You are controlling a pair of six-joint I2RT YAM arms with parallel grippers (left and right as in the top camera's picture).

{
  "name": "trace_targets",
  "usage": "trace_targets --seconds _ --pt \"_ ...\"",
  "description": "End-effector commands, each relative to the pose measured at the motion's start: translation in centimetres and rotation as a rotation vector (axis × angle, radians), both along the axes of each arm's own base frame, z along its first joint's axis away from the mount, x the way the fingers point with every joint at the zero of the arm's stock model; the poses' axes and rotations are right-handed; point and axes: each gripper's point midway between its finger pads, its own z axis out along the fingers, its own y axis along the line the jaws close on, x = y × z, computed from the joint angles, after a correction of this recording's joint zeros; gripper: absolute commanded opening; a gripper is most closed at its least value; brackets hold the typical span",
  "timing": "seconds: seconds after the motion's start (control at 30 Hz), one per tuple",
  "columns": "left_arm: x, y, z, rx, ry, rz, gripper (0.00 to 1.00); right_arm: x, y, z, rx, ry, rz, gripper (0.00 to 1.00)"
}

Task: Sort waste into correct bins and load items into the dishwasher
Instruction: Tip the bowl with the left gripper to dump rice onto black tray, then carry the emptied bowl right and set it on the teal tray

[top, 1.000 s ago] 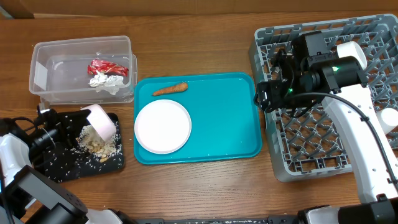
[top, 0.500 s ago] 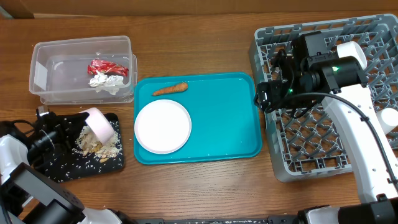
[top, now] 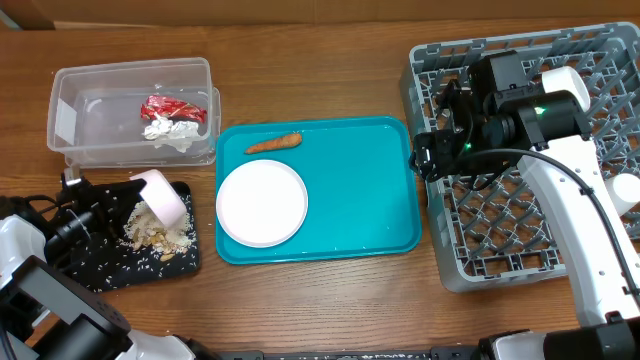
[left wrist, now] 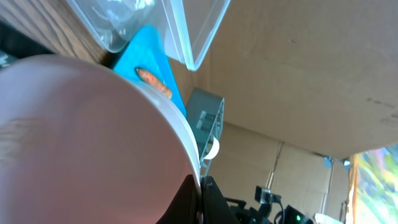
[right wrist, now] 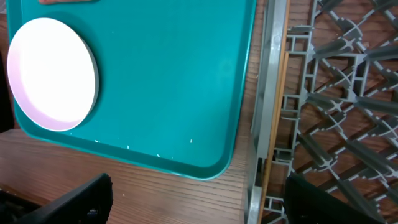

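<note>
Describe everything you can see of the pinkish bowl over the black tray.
The pinkish-white bowl is small, round and smooth, pink with a white rim. It looks glazed or plastic. It is tipped steeply on its side above the black tray, just over the rice scraps. The left end effector grips its rim.

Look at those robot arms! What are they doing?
The left end effector holds the pinkish bowl tipped over the black tray, where rice scraps lie in a pile. The right end effector hangs open above the grey rack's edge, holding nothing. The white plate and carrot stick sit on the teal tray; the red wrapper and tissue are in the clear tub.
</note>
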Motion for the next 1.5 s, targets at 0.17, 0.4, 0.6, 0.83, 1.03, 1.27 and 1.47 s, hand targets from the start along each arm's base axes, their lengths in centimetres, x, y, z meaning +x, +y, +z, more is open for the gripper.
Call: trace_targets --seconds 0.17,0.4,0.6,0.83,1.03,1.27,1.47 --pt "0.6 0.5 0.3 -0.011 -0.054 0.006 0.04 -0.2 -0.1 0.1 -0.007 -0.001 -0.004 0.9" --pt "0.4 0.3 0.0 -0.016 -0.047 -0.001 0.04 -0.1 -0.1 0.1 -0.007 -0.003 -0.003 0.9" --pt "0.5 0.1 0.7 -0.014 -0.107 -0.01 0.04 -0.1 -0.1 0.1 -0.007 -0.002 -0.003 0.9" --pt "0.2 -2.3 0.6 0.002 -0.096 -0.092 0.04 -0.1 -0.1 0.1 -0.007 -0.003 -0.003 0.9" --pt "1.8 -8.2 2.0 0.036 -0.159 -0.309 0.04 -0.1 -0.1 0.1 -0.007 -0.003 -0.004 0.9" --pt "5.4 -18.1 4.1 0.241 -0.246 -0.65 0.04 -0.1 -0.1 0.1 -0.007 -0.003 -0.004 0.9" --pt "8.0 -26.2 2.3 0.602 -0.217 -0.767 0.04 -0.1 -0.1 0.1 -0.007 -0.003 -0.004 0.9"
